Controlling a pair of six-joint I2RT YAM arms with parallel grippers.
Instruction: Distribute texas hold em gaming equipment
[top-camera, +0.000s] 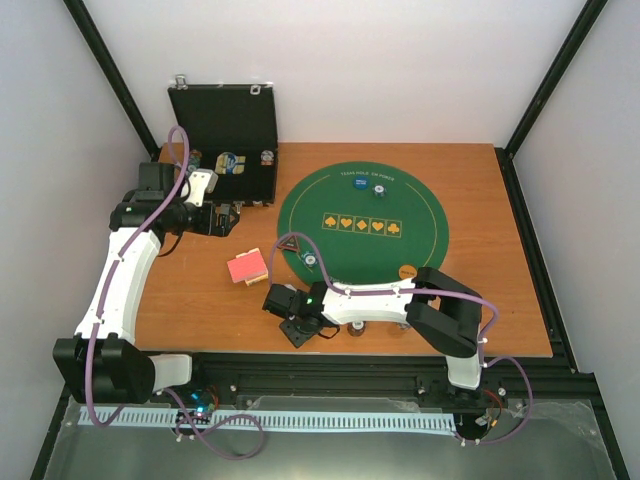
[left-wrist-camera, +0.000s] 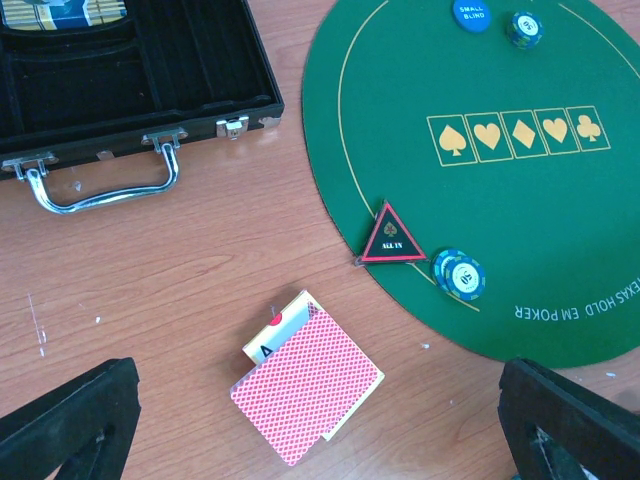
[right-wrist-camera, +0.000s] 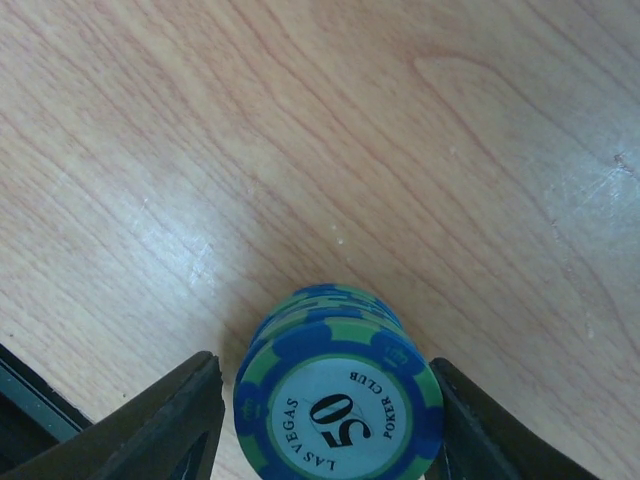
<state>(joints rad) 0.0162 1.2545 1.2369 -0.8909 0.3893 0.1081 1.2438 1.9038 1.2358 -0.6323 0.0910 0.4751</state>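
Right fingers (right-wrist-camera: 165, 425) straddle a blue chip stack (right-wrist-camera: 340, 400) standing on the bare tabletop (right-wrist-camera: 300, 150) near its front edge. Both sit tight by its sides, can't tell if actually clamped. Left fingers (left-wrist-camera: 70, 420) spread wide, nothing held, above red-backed cards (left-wrist-camera: 305, 390) lying beside the green mat (left-wrist-camera: 480, 200). Triangle marker (left-wrist-camera: 391, 236) on mat rim, blue chips (left-wrist-camera: 459, 275) just beside it.

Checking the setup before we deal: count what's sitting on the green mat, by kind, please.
Blue disc: 1
Orange disc: 1
Triangle marker: 1
Blue chip stacks: 2
Total in view: 5
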